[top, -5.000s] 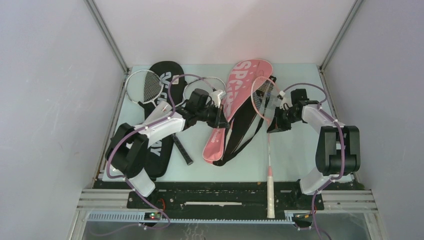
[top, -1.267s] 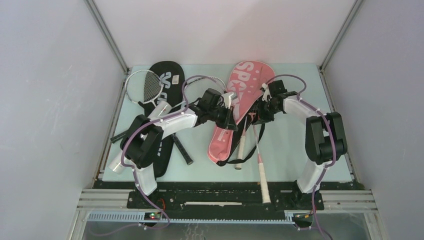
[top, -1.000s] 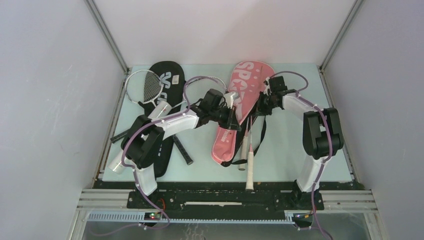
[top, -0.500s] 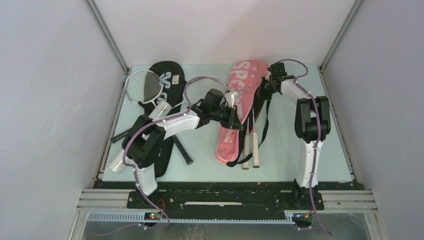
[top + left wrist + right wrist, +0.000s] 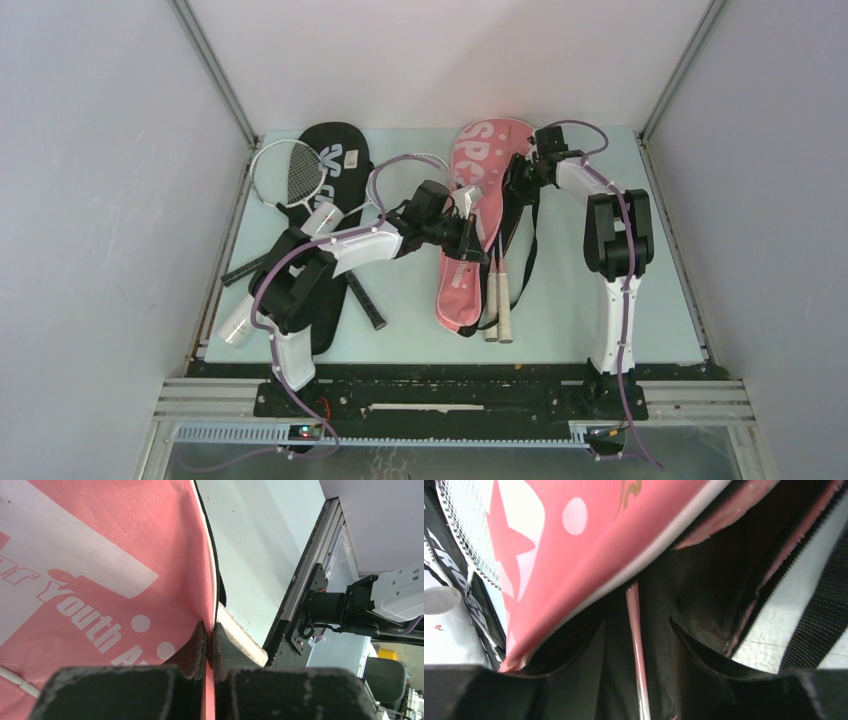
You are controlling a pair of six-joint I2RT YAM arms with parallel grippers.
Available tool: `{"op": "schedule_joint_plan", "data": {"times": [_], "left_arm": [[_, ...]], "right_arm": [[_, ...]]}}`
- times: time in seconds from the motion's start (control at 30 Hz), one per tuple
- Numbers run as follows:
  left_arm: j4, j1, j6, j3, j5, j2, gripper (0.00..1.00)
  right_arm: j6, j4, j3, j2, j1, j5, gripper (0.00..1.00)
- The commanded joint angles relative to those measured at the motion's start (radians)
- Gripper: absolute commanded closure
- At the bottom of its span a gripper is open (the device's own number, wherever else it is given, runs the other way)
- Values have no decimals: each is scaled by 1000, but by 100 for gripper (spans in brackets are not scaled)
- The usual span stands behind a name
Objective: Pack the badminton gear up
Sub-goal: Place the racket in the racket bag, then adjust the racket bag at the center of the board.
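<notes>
Tight quarters at the pink cover (image 5: 470, 205): my right pincer (image 5: 636, 645) sits inside its mouth, fingers spread either side of a pink racket shaft (image 5: 634, 615). The cover's flap hangs low overhead and black lining crowds both sides. My left pincer (image 5: 209, 640) is clamped on the cover's edge, so that flank is taken. A black strap (image 5: 816, 625) loops along the cover's right side, and two racket handles (image 5: 506, 315) jut from its near end, blocking a low approach there. Bare table (image 5: 565, 280) lies open right of the cover. On its left, a bare strip runs to the black cover (image 5: 322, 215), white-framed racket (image 5: 288, 172) and white tube (image 5: 238, 320).
</notes>
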Motion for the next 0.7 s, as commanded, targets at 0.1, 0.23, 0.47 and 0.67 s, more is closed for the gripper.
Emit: {"op": "schedule_joint_plan", "data": {"times": [0.1,0.23,0.47,0.67], "left_arm": [[-10,-18,27,12,-3,-21,96],[-23,-13,43,7,-23,-44,96],[-31,-11,51,5,-36,-58,97],[-33,-12,51,10,-34,-57,97]], "right_arm": [[-138,-10,-159,-225,-39,-21,34],[-205,-8,-319,-346,-77,-13,34],[-297,-53,-502,-471,-89,60,35],[-340,-68,-560,-478,-51,175,35]]}}
